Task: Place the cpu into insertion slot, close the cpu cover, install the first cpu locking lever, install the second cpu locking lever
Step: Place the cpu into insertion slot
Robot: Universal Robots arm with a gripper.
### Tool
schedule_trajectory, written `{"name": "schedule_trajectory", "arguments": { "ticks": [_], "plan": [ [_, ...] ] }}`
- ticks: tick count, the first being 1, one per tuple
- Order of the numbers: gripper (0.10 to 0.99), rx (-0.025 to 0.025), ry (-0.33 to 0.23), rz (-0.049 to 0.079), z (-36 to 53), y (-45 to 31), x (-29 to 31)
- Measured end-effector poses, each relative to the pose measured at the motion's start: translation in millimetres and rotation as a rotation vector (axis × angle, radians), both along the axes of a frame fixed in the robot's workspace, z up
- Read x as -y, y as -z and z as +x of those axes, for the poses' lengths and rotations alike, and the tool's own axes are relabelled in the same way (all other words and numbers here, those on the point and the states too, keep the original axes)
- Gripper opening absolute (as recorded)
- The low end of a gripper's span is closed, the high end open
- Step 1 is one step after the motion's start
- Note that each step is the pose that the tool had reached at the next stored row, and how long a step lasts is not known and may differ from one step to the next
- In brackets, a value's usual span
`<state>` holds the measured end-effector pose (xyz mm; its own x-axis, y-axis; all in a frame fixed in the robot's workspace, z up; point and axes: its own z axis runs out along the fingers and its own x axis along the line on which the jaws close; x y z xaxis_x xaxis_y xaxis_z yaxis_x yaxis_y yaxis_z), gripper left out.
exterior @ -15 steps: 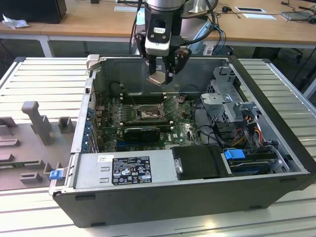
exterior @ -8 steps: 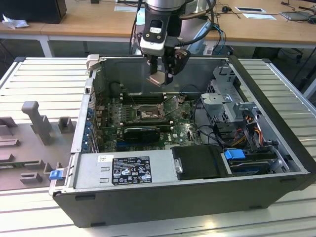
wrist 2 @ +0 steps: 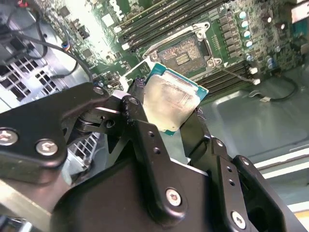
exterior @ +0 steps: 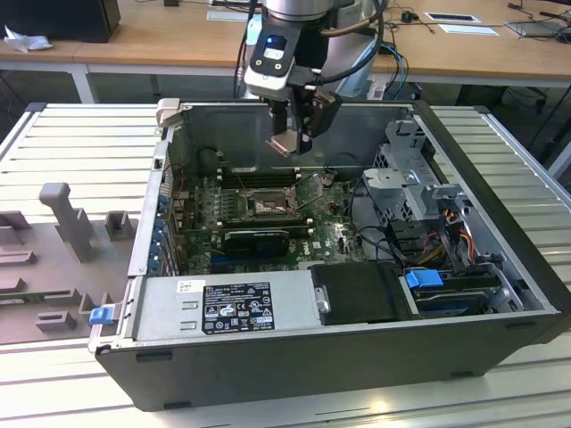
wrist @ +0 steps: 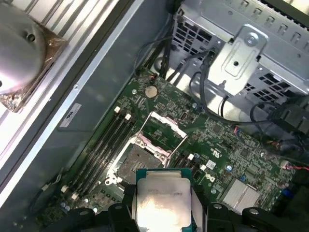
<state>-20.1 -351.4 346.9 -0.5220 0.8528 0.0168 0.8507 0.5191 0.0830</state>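
now | my claw (exterior: 291,143) clamped on the cpu (wrist 2: 170,99) | hovering above the bare insertion slot (wrist: 136,162) | step: placement, not yet seated | seating calls for squaring cpu with slot

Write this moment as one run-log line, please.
gripper: shut on small square silver-topped cpu | cpu: in air over green motherboard | square dark-framed insertion slot: empty | thin metal cpu cover: open

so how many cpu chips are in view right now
1. The chip is clamped in the gripper above the motherboard; the open socket looks empty. Others could be hidden in the case.
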Motion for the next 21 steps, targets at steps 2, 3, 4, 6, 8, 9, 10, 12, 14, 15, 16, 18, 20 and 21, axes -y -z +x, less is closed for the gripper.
{"name": "schedule_trajectory", "arguments": {
  "ticks": [2,3,4,6,8,9,10,12,14,15,16,18,20,21],
  "plan": [
    [0.541,0.0000,0.052,0.000,0.0,0.6,0.0],
    [0.541,0.0000,0.066,0.000,0.0,0.8,0.0],
    [0.541,0.0000,0.082,0.000,0.0,1.0,0.0],
    [0.541,0.0000,0.111,0.000,0.0,1.6,0.0],
    [0.541,0.0000,0.150,0.000,0.0,2.4,0.0],
    [0.541,0.0000,0.164,0.000,0.0,2.7,0.0],
    [0.541,0.0000,0.183,0.000,0.0,3.1,0.0],
    [0.541,0.0000,0.225,0.000,0.0,4.1,0.0],
    [0.541,0.0000,0.252,0.000,0.0,4.8,-0.1],
    [0.541,0.0000,0.277,0.000,0.0,5.5,-0.1],
    [0.541,0.0000,0.291,0.000,0.0,5.9,-0.1],
    [0.541,0.0000,0.331,0.000,0.0,7.3,-0.1],
    [0.541,0.0000,0.378,0.000,0.0,8.8,-0.1],
    [0.541,0.0000,0.395,0.000,0.0,9.4,-0.1]
  ]
}}
